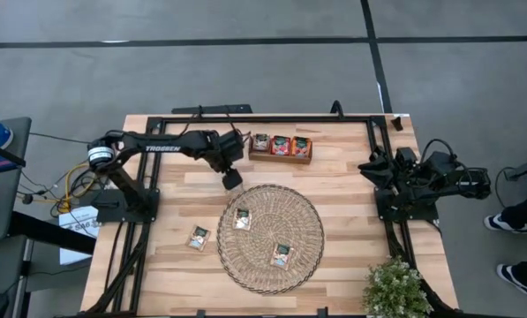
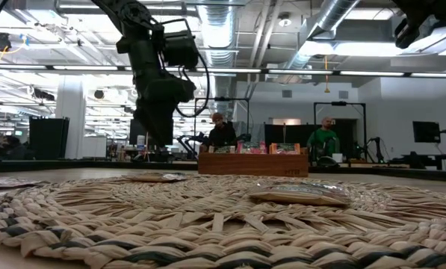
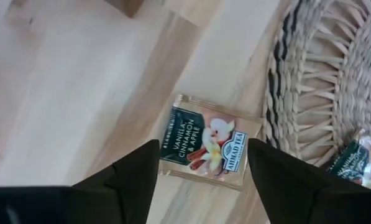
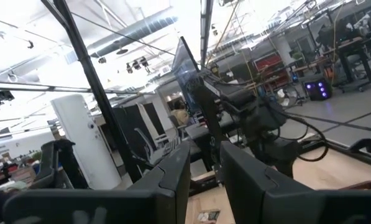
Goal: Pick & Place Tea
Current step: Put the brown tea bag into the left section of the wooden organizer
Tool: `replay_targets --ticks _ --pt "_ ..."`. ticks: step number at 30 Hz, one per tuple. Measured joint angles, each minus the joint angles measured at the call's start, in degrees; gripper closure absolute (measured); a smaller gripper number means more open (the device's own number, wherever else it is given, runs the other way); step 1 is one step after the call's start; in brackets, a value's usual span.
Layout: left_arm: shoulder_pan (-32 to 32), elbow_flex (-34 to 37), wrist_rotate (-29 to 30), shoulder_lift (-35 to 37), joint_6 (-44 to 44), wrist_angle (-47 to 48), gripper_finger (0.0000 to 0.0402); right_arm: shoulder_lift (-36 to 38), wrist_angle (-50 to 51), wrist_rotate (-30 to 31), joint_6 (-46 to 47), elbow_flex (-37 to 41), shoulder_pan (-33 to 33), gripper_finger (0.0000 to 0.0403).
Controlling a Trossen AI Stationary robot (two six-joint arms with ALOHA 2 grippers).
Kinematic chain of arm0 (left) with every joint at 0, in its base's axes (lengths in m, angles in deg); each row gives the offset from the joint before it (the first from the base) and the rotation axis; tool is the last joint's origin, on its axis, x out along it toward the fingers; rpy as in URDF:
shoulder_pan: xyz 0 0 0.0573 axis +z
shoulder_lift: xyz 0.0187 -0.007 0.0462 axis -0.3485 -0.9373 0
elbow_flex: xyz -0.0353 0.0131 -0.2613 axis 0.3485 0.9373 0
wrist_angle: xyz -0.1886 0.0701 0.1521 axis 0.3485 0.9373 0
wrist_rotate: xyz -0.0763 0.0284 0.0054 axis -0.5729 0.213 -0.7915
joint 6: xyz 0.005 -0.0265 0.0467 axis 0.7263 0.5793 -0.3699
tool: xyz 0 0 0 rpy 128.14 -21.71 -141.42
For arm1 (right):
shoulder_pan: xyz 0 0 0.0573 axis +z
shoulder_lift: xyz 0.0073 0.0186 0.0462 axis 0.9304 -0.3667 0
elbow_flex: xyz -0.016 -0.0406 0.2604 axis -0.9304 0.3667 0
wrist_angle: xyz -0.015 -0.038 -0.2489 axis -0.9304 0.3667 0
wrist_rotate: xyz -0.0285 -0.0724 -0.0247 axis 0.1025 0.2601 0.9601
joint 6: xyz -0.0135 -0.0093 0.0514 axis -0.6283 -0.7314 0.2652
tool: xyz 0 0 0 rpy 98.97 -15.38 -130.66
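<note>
Tea sachets are split between three places. Two sachets lie on the bare counter (image 1: 170, 269) beside the woven mat (image 1: 303, 256); two more (image 1: 242, 219) (image 1: 282, 255) rest on the mat. Three sachets (image 1: 281, 146) already stand in the wooden tray (image 1: 281, 159). The left gripper (image 1: 232, 178), fingers released and empty, hangs between tray and mat. The right gripper (image 1: 369, 166) waits at the counter's right edge, fingers nearly closed on nothing. By this count, roughly half remains.

Three tea sachets (image 1: 281, 146) are standing upright in the wooden tray (image 1: 281, 157). Two sachets (image 1: 242, 219) (image 1: 282, 255) are lying flat on the woven mat (image 1: 307, 225); two more are lying on the table, just beside the mat.
</note>
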Motion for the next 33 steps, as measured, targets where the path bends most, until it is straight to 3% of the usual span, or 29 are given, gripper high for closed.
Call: replay_targets --ticks 9,16,26,33 --pt "2.88 0.00 -3.95 -2.95 -0.17 0.80 0.0163 0.00 0.04 0.02 0.00 0.00 0.00 0.0321" --pt "1.98 -0.02 -3.99 -9.92 -0.37 0.49 0.0163 0.00 0.04 0.00 0.02 0.00 0.00 0.0321" --pt "1.94 -0.32 -3.37 -10.72 -1.40 0.22 0.0165 0.00 0.04 0.00 0.04 0.00 0.00 0.0321" --pt "1.74 -8.68 -3.30 -10.25 -1.80 8.70 0.0168 0.00 0.04 0.01 0.21 0.00 0.00 0.0321"
